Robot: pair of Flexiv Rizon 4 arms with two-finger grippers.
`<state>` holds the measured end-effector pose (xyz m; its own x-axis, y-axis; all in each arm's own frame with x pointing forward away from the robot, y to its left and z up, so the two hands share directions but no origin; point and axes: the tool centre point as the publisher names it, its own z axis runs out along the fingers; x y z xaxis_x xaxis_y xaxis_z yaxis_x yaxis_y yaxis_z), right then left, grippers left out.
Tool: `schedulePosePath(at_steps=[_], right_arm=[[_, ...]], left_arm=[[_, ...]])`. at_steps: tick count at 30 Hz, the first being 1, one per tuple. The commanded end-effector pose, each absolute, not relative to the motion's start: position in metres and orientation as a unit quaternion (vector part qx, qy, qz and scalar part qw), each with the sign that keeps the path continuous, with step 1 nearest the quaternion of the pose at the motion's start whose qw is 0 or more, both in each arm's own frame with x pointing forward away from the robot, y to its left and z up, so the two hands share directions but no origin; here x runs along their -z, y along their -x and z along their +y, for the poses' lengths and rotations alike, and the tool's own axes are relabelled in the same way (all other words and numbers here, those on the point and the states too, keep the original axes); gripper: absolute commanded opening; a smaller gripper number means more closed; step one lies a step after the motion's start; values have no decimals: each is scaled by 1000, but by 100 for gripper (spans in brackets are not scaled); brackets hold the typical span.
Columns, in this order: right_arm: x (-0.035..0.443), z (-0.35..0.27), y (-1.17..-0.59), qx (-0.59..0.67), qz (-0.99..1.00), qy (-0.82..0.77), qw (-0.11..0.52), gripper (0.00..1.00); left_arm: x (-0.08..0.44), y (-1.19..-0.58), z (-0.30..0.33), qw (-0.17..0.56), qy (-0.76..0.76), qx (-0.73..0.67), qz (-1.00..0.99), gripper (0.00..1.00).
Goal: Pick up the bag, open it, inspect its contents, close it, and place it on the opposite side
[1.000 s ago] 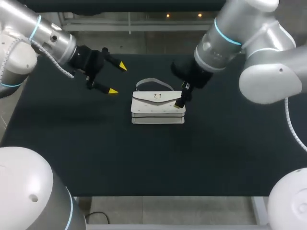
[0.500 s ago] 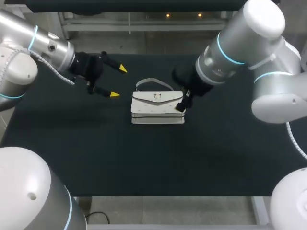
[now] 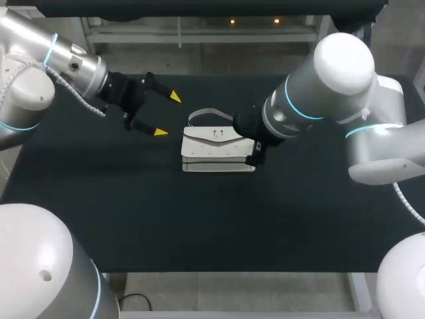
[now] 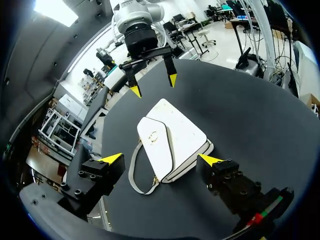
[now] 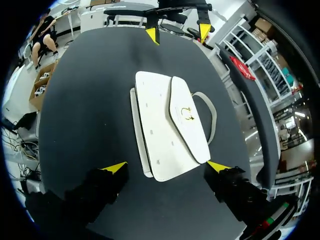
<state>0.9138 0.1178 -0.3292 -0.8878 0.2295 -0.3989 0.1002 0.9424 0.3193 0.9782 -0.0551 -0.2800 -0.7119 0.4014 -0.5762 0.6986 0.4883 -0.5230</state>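
White bag flat on the worktop, right end between spread fingers of the right gripper; left gripper, also spread, hovers just left

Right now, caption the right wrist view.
Right jaws, open, flank the near end of the white bag, flap shut, on the black table; left jaws open beyond.

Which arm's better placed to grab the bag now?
Right, likely. The right gripper, open, has the bag's end between its fingers. The left gripper, also open, hangs off the other end, clear of it.
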Motion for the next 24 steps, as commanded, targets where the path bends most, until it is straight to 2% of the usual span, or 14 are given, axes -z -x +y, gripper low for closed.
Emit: schedulePosePath(at_steps=[1,14,16,21,22,24], right_arm=[[342,125,-916,-130,945,-87,286,100],[359,129,-921,-120,945,-31,302,100],[361,128,-921,-119,946,-25,302,91],[364,127,-923,-118,946,-16,301,75],[364,128,-924,-119,946,-15,301,68],[365,129,-925,-118,946,-11,300,64]], left_arm=[[283,-985,-61,181,-332,383,843,100],[288,-989,-73,148,-351,389,838,100],[288,-991,-74,143,-351,392,838,100],[289,-994,-76,139,-347,392,841,100],[290,-994,-77,138,-346,392,841,100],[291,-995,-79,136,-345,391,842,100]])
